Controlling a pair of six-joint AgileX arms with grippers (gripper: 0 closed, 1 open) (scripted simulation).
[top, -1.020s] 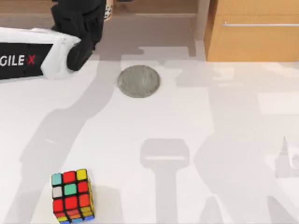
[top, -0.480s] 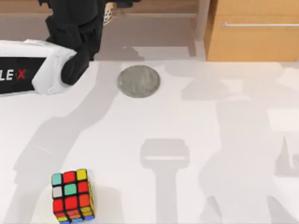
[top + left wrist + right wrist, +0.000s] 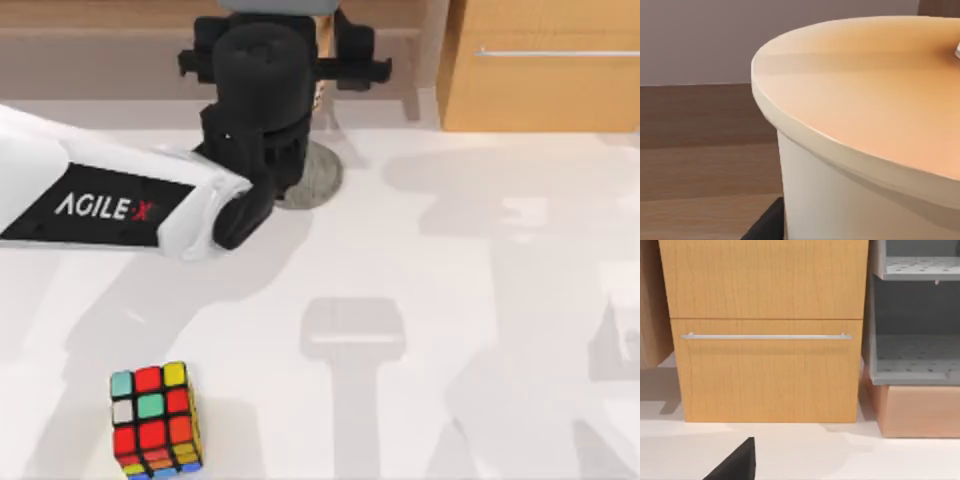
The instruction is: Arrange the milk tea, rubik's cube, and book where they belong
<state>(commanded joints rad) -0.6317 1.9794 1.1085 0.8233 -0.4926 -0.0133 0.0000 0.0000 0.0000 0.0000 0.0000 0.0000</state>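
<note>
Nearest the camera in the top view sits the rubik's cube (image 3: 154, 419), alone on the white tabletop (image 3: 460, 300), well apart from the grey coaster (image 3: 318, 180) that serves as our landmark, on the near-left side of it. The cube's lowest stickers are right at the frame edge.

Further in, the left arm (image 3: 100, 205) reaches across from the left with its AgileX lettering showing, and its black wrist covers most of the coaster; just a grey crescent peeks out on the right side. The left claw (image 3: 285, 60) sits above the coaster, its body blocking whatever it carries. A thin sliver of tan beside the wrist is all the top view gives of the milk tea (image 3: 324, 45).

The left wrist view tells more: the milk tea (image 3: 860, 125) looms right up against the lens, tan domed top and pale cup wall, with a scrap of white straw at the edge. Its base and pearls are out of frame, so whether it touches the coaster cannot be told. A dark finger (image 3: 765, 225) pokes in beside the cup wall. Whether that claw is clenched on the cup or released, the pictures do not settle.

Beyond the coaster, to its far right, stands a wooden drawer cabinet (image 3: 545, 65) with a metal handle. The right wrist view faces that cabinet (image 3: 765, 335), with grey perforated shelves (image 3: 915, 360) next to it, and one black corner of the right claw (image 3: 737, 462) juts in; its state cannot be told.
</note>
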